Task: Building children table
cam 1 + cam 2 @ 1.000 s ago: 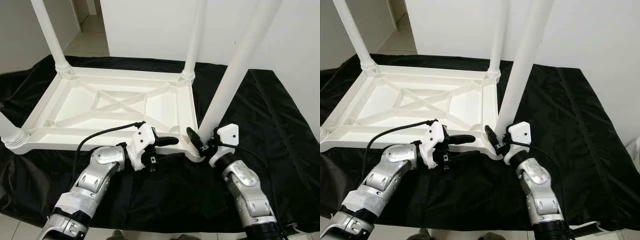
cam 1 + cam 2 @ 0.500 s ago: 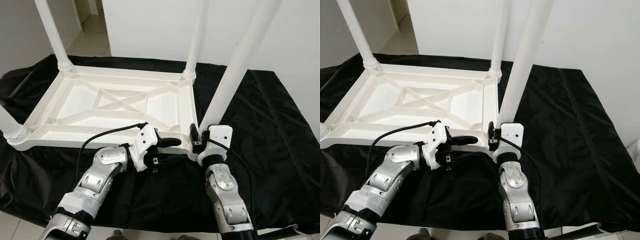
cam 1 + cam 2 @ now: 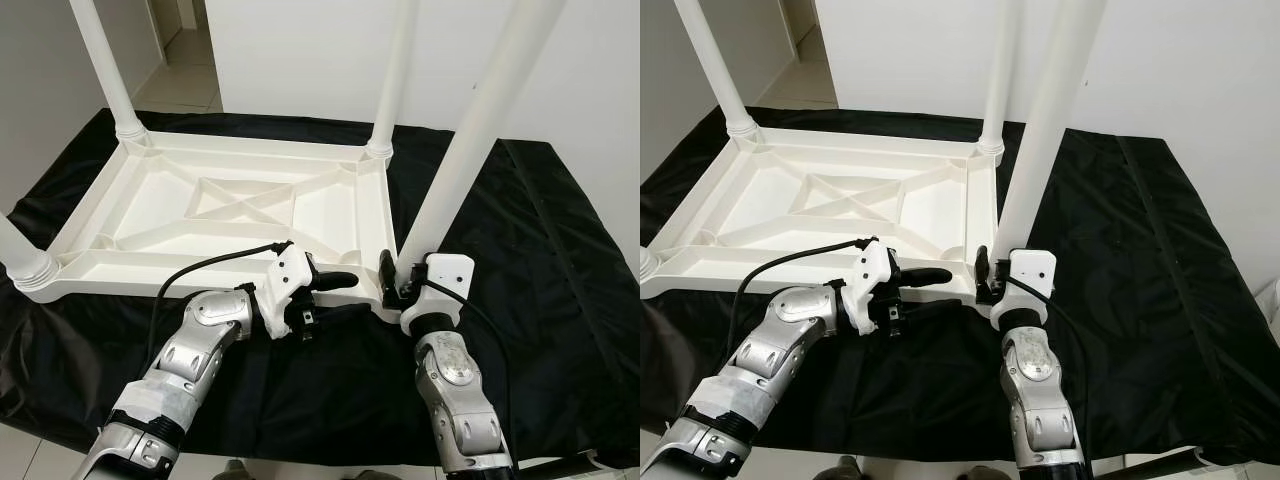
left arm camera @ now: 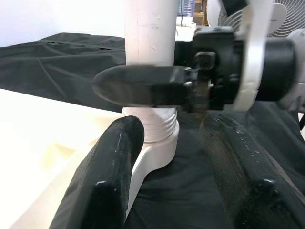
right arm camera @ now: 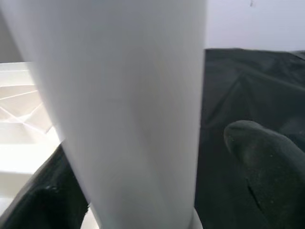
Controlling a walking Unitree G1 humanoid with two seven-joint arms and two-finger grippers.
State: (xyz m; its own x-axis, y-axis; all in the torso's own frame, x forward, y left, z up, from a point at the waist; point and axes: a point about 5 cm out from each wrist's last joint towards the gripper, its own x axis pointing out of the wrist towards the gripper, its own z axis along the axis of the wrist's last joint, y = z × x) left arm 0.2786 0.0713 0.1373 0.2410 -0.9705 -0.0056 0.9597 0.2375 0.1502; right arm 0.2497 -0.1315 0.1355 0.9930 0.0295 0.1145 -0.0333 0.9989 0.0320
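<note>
White plastic tabletop lying upside down on black cloth, ribbed underside facing up, crossed braces in the middle. Standing in the near left corner socket: one leg, mostly cut off by the frame edge. Rising from the far left corner: another leg, upright in its collar. Reaching in along the near edge of the tabletop: left gripper, fingers spread apart and holding nothing, pointing toward the near right corner, tips resting just beside that corner's socket. Trailing from its wrist back across the near edge: black cable. Standing at the far right corner: third leg, upright. Rising from the near right corner: fourth leg, leaning slightly to the right, threaded base sitting in the corner socket. Wrapping around the bottom of that fourth leg: right gripper, one finger on each side of the post, open around it just above the socket. Lying beyond the cloth at the far left: pale tiled floor; behind the table, white wall.
</note>
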